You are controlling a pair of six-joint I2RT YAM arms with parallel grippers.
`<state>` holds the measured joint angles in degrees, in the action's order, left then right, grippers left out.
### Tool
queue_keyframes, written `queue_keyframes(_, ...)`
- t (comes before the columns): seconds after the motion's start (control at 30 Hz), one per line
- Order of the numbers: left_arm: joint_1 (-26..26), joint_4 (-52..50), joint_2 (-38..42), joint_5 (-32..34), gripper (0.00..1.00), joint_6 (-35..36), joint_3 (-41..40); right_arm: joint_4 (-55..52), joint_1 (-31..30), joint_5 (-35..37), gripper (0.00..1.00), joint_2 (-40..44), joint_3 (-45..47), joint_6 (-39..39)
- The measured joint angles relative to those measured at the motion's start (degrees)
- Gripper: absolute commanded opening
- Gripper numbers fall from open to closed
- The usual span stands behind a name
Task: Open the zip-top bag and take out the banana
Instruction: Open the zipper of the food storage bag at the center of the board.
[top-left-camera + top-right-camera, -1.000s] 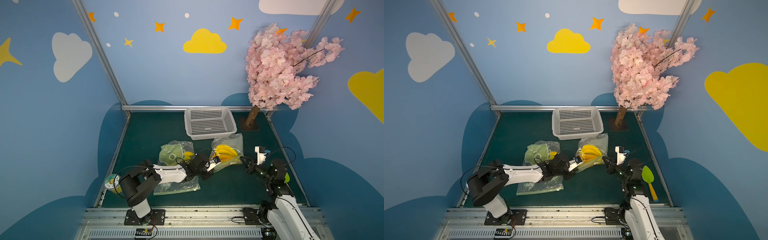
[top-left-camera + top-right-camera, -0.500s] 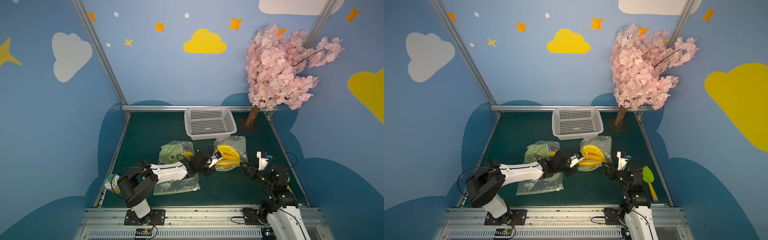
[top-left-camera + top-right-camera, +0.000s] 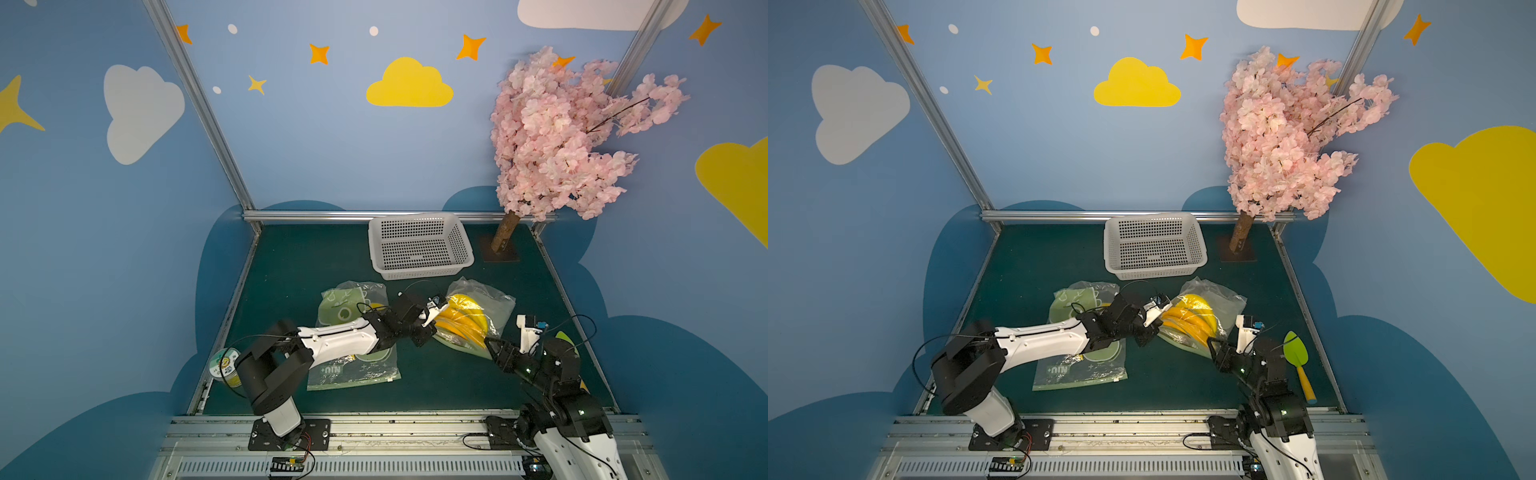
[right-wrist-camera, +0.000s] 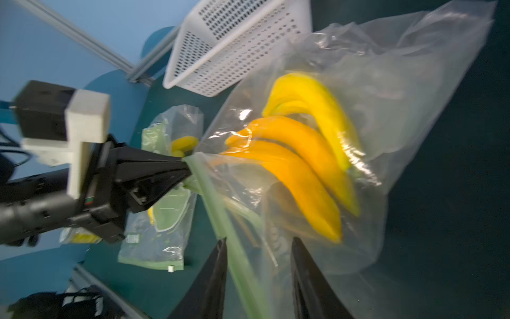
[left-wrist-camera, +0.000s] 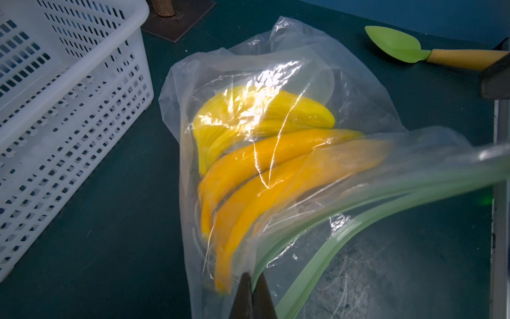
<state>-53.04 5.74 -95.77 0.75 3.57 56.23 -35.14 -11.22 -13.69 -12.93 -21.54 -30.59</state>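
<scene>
- nearest the rail: a flat printed bag [image 3: 353,374] on the green mat [image 3: 311,266], left arm stretched over it. Green scoop [image 3: 1296,353] w/ an orange handle lies over by the right arm.
- right gripper [image 4: 258,243]: released. Fingers stand apart at the near edge of the zip-top bag [image 3: 486,303]. The green zip strip [image 4: 212,198] runs just inside one finger, and nothing's pinched afaict. Wrist view is blurry tho.
- left gripper [image 5: 252,276]: clenched tight on the bag's rim, right by the strip, at the corner on its own side. You can see it in both top views too [image 3: 1142,338].
- so the bag sits b/w the two grippers, mid-mat, w/ its mouth toward the arms. In the left wrist view the strip [image 5: 317,259] splits into two lines, so the mouth looks parted.
- bananas [image 3: 461,320] are inside the bag, a yellow-orange bunch, tips toward the mouth [image 5: 262,165].
- behind that: a white basket [image 3: 465,245], near the bag but apart from it.
- far corner: a pink blossom tree [image 3: 557,133] on a dark base plate.
</scene>
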Motion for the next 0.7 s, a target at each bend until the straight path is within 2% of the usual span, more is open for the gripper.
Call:
queue_keyframes(0.17, 0.2, -0.2, 0.0, 0.7, 0.03, -0.4, -0.6, -4.3, 0.0, 9.2, 0.47, 2.8, -1.7, -1.7)
queue_keyframes(0.2, 0.2, -0.3, 0.0, 0.7, 0.03, -0.4, -0.6, -4.4, 0.0, 10.0, 0.45, 3.6, -2.0, -1.7)
queue_keyframes(0.27, 0.3, -0.2, 0.0, 0.7, 0.03, -0.6, -0.6, -3.8, 0.0, 9.7, 0.34, 5.5, -2.3, -1.1)
queue_keyframes(0.33, 0.3, -0.2, -0.2, 0.5, 0.03, -0.7, -0.6, -1.9, 0.0, 6.6, 0.28, 6.9, -2.2, -0.4)
queue_keyframes(0.53, 0.9, -0.2, -2.3, -0.1, 0.03, -1.0, 0.3, 4.3, -2.4, -7.3, 0.33, 7.0, -2.0, 4.1)
queue_keyframes(0.7, 1.9, -0.2, -3.5, -1.0, 0.03, -1.9, 0.5, 7.4, -7.4, -12.9, 0.32, 4.3, -2.0, 7.6)
